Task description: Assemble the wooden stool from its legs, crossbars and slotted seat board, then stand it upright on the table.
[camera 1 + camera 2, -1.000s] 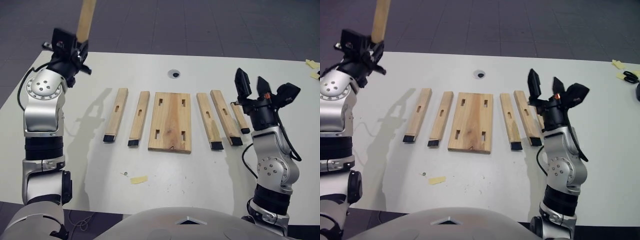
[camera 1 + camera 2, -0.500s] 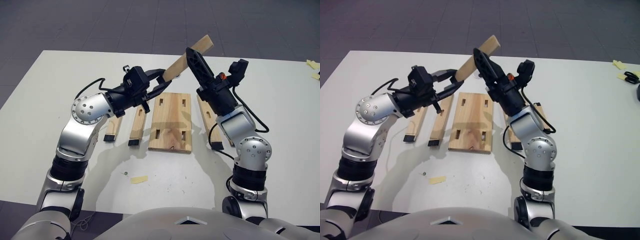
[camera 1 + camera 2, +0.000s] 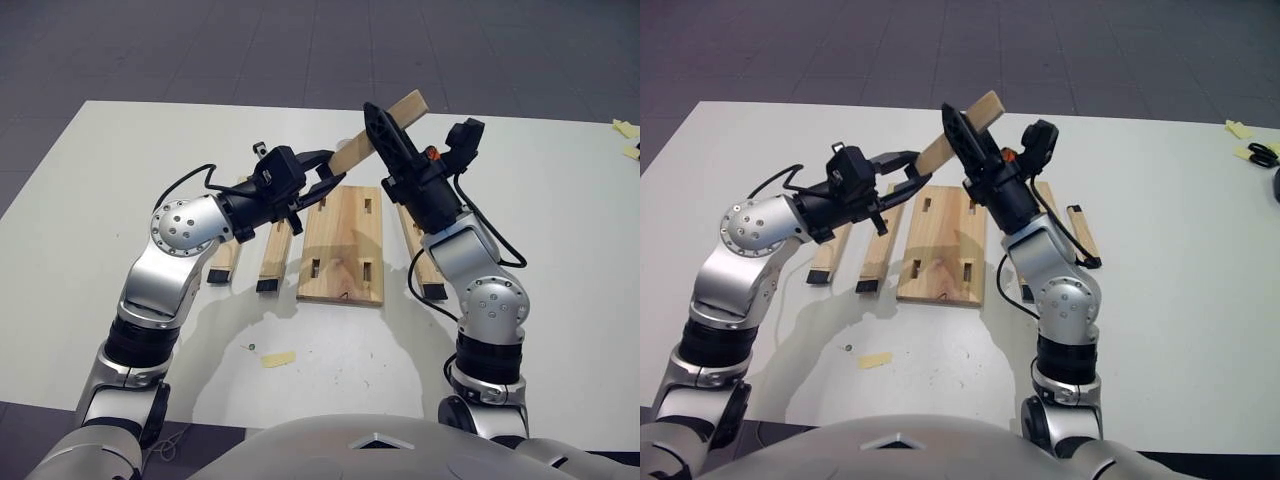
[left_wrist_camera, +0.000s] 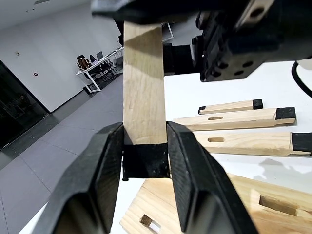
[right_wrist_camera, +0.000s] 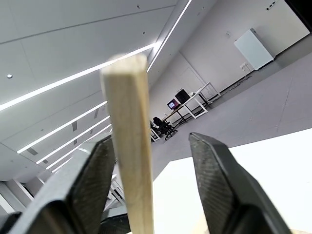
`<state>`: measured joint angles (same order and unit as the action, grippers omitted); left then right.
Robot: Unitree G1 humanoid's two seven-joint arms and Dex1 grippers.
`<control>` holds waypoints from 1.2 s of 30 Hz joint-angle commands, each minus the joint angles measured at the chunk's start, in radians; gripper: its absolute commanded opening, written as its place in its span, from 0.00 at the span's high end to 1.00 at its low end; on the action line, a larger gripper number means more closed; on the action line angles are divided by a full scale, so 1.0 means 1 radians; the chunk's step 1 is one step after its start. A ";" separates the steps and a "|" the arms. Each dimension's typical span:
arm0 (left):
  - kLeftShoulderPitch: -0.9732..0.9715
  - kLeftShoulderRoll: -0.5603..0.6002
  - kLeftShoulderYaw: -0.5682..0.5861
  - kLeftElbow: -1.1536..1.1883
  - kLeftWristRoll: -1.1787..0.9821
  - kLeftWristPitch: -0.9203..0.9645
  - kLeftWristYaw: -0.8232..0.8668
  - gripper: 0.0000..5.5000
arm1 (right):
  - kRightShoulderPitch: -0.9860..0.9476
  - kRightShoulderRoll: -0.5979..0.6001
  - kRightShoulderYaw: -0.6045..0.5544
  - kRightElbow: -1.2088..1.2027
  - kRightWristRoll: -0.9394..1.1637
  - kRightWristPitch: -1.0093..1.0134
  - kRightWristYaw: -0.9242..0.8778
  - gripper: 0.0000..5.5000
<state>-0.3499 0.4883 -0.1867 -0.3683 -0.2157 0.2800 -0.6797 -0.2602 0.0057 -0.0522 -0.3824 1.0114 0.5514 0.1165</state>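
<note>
A wooden crossbar (image 3: 403, 106) slants in the air above the slotted seat board (image 3: 342, 245). My left gripper (image 3: 325, 168) is shut on its black-capped lower end (image 4: 145, 163). My right gripper (image 3: 385, 130) is open around the crossbar's upper part. In the right wrist view the crossbar (image 5: 129, 146) stands between the fingers (image 5: 214, 180), with a gap on one side. Two legs (image 3: 272, 255) lie on the table left of the board. More legs (image 3: 415, 250) and a short crossbar (image 3: 1080, 232) lie to its right.
A scrap of yellow tape (image 3: 278, 358) lies on the white table (image 3: 120, 180) near the front. More tape (image 3: 625, 128) and scissors (image 3: 1262, 152) sit at the far right edge. Open tabletop spreads to both sides of the laid-out parts.
One second ago the left arm held the crossbar high at the far left and the right gripper stood at the right. Both swung to the centre, and the right gripper's fingers now flank the crossbar.
</note>
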 commanded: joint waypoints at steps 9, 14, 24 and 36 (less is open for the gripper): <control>0.037 0.006 -0.011 -0.014 0.037 -0.007 -0.010 0.76 | 0.020 0.013 0.035 -0.021 -0.080 -0.041 0.021 0.89; 0.052 0.001 0.000 -0.024 0.029 0.020 0.005 0.69 | 0.020 0.002 0.011 -0.007 -0.099 -0.055 0.031 0.92; -0.046 -0.071 0.469 -0.113 -0.495 0.354 0.222 0.40 | 0.053 -0.181 -0.306 0.069 -0.184 -0.114 -0.069 0.92; 0.138 -0.204 0.427 -0.025 -0.096 0.236 0.664 0.05 | 0.096 -0.244 -0.244 0.165 -0.240 0.009 -0.012 0.92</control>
<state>-0.2153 0.3111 0.2782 -0.3716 -0.3353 0.5292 -0.0269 -0.1532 -0.2402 -0.3179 -0.2395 0.8006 0.5615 0.0892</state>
